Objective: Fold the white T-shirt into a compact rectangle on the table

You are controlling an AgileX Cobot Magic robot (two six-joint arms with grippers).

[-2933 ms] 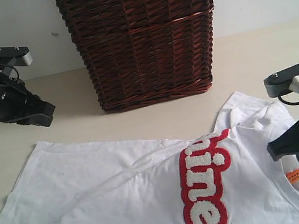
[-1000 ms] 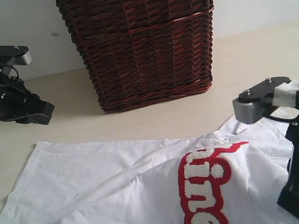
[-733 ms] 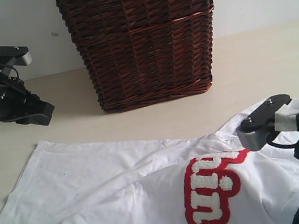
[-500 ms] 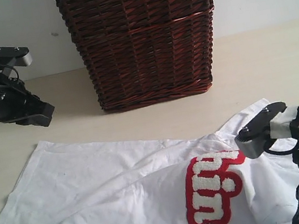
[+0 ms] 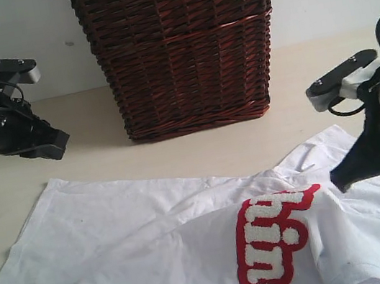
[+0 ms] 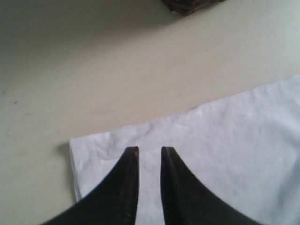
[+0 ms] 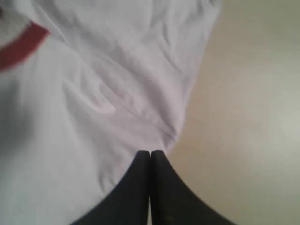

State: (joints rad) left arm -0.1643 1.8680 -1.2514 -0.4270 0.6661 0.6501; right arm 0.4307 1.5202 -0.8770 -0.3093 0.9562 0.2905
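- I counted one shirt (image 5: 156,242), lying spread and creased on the bench (image 5: 177,151) before one wicker basket (image 5: 182,48).
- Of two grippers, the left gripper (image 6: 149,150) hovered near a shirt corner, jaws slightly apart and empty.
- The right gripper (image 7: 150,153) was pressed together at the shirt's edge.

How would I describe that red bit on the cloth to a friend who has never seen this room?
Start at the tall dark wicker basket standing at the back of the pale table. In front of it lies a white T-shirt, and across its chest runs a red patch with fuzzy white letters. It is the only bright red among white, beige and black.
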